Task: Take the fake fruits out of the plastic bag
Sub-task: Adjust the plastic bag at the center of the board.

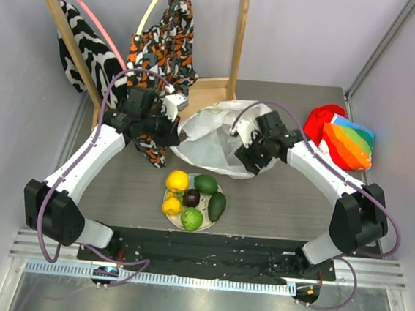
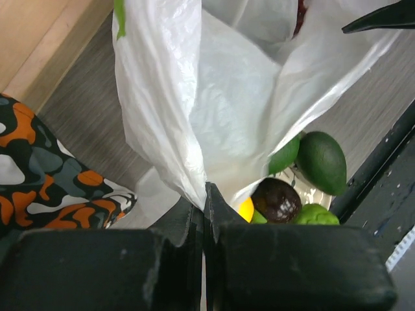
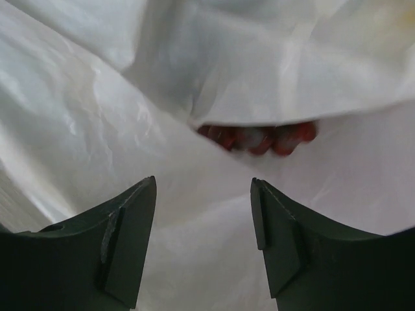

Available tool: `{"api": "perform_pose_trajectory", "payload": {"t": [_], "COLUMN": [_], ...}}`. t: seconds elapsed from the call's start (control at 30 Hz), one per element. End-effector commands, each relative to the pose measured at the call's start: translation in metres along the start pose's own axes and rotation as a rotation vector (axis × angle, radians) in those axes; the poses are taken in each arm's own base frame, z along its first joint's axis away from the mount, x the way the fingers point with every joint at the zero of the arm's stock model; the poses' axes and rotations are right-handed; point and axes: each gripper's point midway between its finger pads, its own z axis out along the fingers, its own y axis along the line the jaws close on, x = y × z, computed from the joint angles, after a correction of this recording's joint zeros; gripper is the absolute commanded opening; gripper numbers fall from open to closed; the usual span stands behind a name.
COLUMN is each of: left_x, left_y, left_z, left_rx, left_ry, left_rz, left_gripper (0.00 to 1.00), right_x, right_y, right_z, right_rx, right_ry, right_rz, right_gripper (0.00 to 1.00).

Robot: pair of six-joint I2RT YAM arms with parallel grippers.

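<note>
- Left tool (image 1: 163, 126), at the left of the surface (image 1: 283, 207): jaws pressed together on a pinched fold of the plastic bag (image 1: 211, 137), beside an orange-and-black patterned cloth (image 1: 167, 45) hanging from a wooden rack (image 1: 240, 34).
- Plastic bag: in the middle of the surface, between the two tools, its white film spread and crumpled.
- Plate (image 1: 205, 224), just in front of the bag: on it lie the fake fruits, namely two lemons (image 1: 177, 180), two avocados (image 1: 205, 184), a dark purple piece (image 1: 191, 197) and a lime (image 1: 192, 218).
- Right tool (image 3: 203, 184): jaws apart with nothing between them, over the bag's right side.
- A reddish lumpy thing (image 3: 259, 137) shows under a fold of the bag.
- Red and rainbow cloth (image 1: 345, 139): far right.
</note>
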Motion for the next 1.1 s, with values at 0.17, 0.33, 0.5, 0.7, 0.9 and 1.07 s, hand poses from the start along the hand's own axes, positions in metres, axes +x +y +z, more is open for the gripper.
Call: {"api": "perform_pose_trajectory", "payload": {"t": [0.17,0.33,0.5,0.7,0.9,1.07], "left_x": [0.047,0.072,0.061,0.038,0.031,0.027], "left_y": [-0.016,-0.020,-0.020,-0.018,-0.019,-0.017], "left_z": [-0.048,-0.060,-0.053,-0.046,-0.047,-0.052], "left_rx": [0.012,-0.012,0.014,0.021,0.016,-0.011], "left_ry": [0.139,0.146,0.127,0.078,0.052,0.035], "left_rz": [0.189,0.236,0.229,0.234,0.229,0.238], "left_gripper": [0.00,0.00,0.00,0.00,0.00,0.00], "right_x": [0.095,0.097,0.055,0.025,0.020,0.035], "right_y": [0.022,0.020,-0.002,-0.015,-0.018,-0.016], "right_z": [-0.027,-0.027,-0.031,-0.001,0.030,0.048], "right_rx": [0.052,0.080,0.110,0.070,0.003,-0.028], "right_ry": [0.226,0.209,0.112,0.077,0.102,0.173], "right_rz": [-0.050,-0.018,0.000,0.086,0.114,0.108], "right_gripper": [0.66,0.68,0.69,0.71,0.70,0.68]}}
